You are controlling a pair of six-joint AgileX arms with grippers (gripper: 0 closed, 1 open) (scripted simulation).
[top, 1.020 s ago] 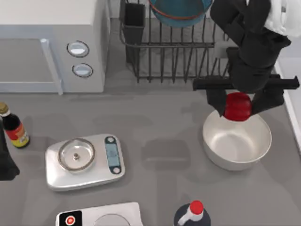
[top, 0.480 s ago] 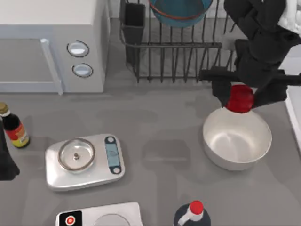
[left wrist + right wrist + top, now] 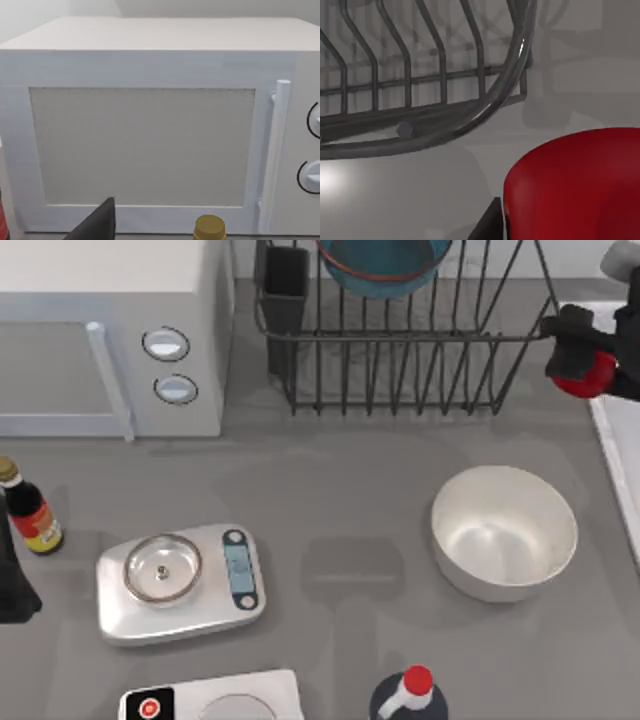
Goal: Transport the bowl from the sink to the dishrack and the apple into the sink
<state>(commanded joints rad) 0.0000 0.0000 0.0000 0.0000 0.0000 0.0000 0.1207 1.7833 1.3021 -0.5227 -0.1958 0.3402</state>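
Up at the table's far edge, the dishrack (image 3: 400, 340) already carries the teal bowl (image 3: 385, 265) among its bars. Just past the rack's right end, at the sink (image 3: 612, 430) rim, the right gripper (image 3: 590, 365) is clenched on the red apple (image 3: 583, 377). Parked at the left edge sits the left gripper (image 3: 12, 585); I cannot tell how its jaws stand.
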